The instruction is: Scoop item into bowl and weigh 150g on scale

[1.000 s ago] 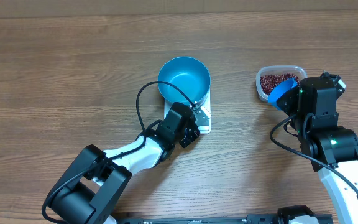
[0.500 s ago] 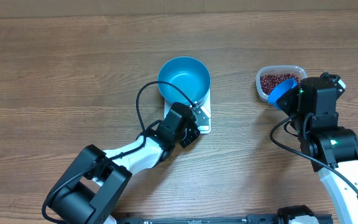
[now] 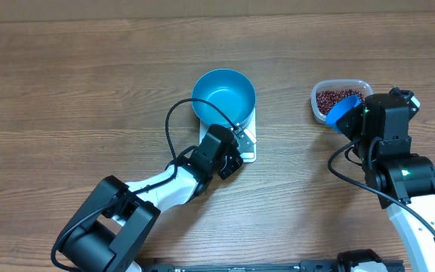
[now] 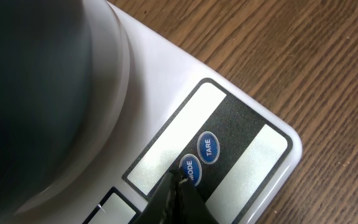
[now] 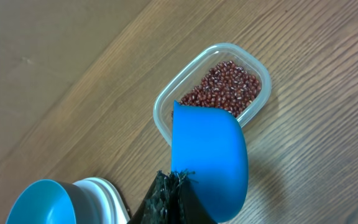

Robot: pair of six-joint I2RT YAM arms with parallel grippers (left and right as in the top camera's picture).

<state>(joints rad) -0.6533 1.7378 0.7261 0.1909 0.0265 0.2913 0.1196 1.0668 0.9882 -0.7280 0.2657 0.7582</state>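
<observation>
While bowl [image 3: 223,97] tops scale [image 3: 249,140], display strip [image 4: 241,124] facing robot, left pincer [image 4: 178,180] together, right pincer [image 5: 178,176] clamping scoop [image 5: 210,149].

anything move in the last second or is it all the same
Nothing visibly changed. The left gripper, shut, still points at the MODE button of the scale under the bowl. The right gripper still holds the scoop by the tub of beans.

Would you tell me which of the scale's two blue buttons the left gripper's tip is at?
MODE: the tip of the shut left gripper overlaps its lower edge, while TARE beside it is fully uncovered.
</observation>
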